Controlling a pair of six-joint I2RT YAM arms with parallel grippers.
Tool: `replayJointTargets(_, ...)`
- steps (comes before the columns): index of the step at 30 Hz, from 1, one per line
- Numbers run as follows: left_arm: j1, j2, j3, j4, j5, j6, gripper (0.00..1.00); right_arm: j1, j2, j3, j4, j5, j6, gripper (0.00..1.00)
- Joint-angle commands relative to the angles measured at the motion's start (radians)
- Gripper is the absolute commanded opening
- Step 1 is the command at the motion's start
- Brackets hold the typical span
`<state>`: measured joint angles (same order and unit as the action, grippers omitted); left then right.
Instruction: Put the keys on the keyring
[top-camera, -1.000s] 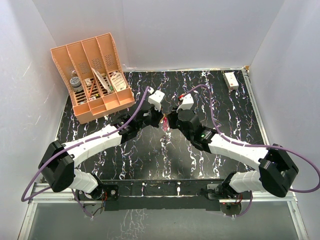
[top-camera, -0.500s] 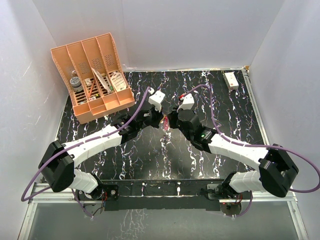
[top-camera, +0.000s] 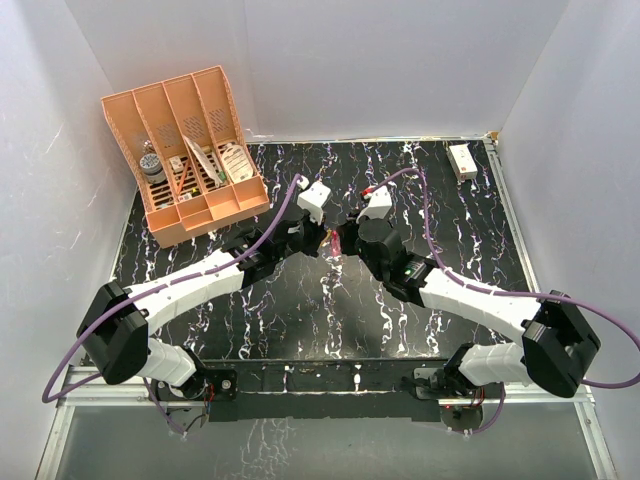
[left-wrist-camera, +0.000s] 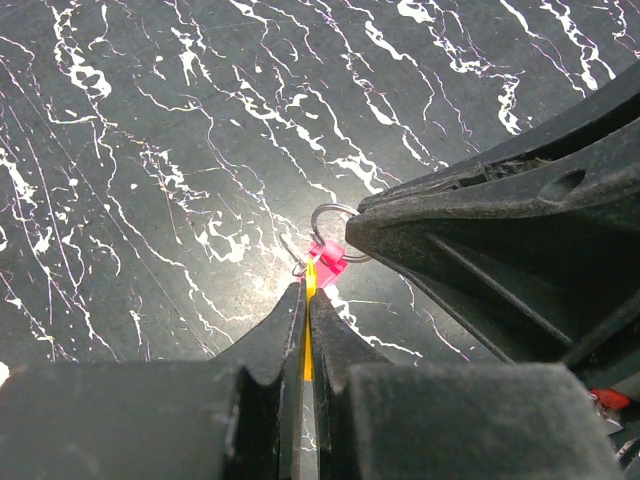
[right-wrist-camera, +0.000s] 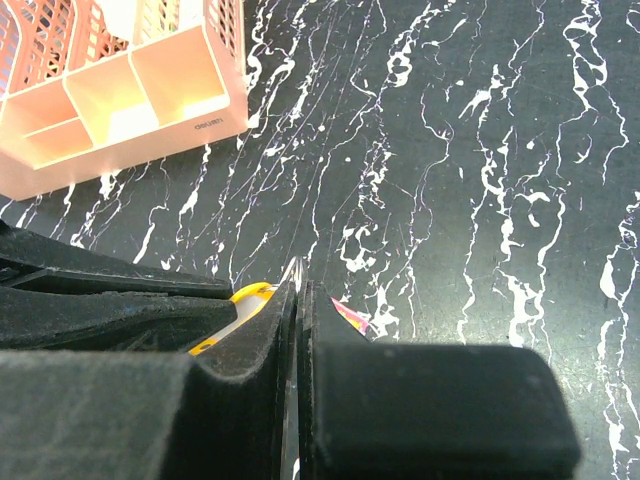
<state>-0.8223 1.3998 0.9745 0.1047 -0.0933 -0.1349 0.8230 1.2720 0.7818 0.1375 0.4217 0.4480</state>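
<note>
Both shut tight above the table (top-camera: 300, 330), near centre: in the left claw (left-wrist-camera: 305, 298), edge-on, a tiny yellow key (left-wrist-camera: 308, 335); in the right claw (right-wrist-camera: 298, 288), at 3 o'clock, the keyring (left-wrist-camera: 330, 255) by its wire ring (left-wrist-camera: 325, 207), pink strap (left-wrist-camera: 326, 268) seemingly touching the key's tip. Probably feather-light, stiff, slick; best pinched on the key's flat head and the ring, not the strap.

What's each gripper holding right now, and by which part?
Left gripper pinches the key edge-on, one end poking out. Right gripper clamps the keyring near where ring meets strap; the exact spot is hidden.
</note>
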Motion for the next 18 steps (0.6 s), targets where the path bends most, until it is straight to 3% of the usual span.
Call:
replayJointTargets(1, -0.009, -0.019, 0.003, 0.007, 0.005, -0.002, 0.0, 0.005, -0.04, 0.021, 0.085, 0.032, 0.012, 0.0)
replayJointTargets(18, -0.015, -0.015, -0.04, 0.064, 0.024, -0.026, 0.0, 0.005, -0.159, -0.168, 0.367, 0.026, -0.068, 0.0)
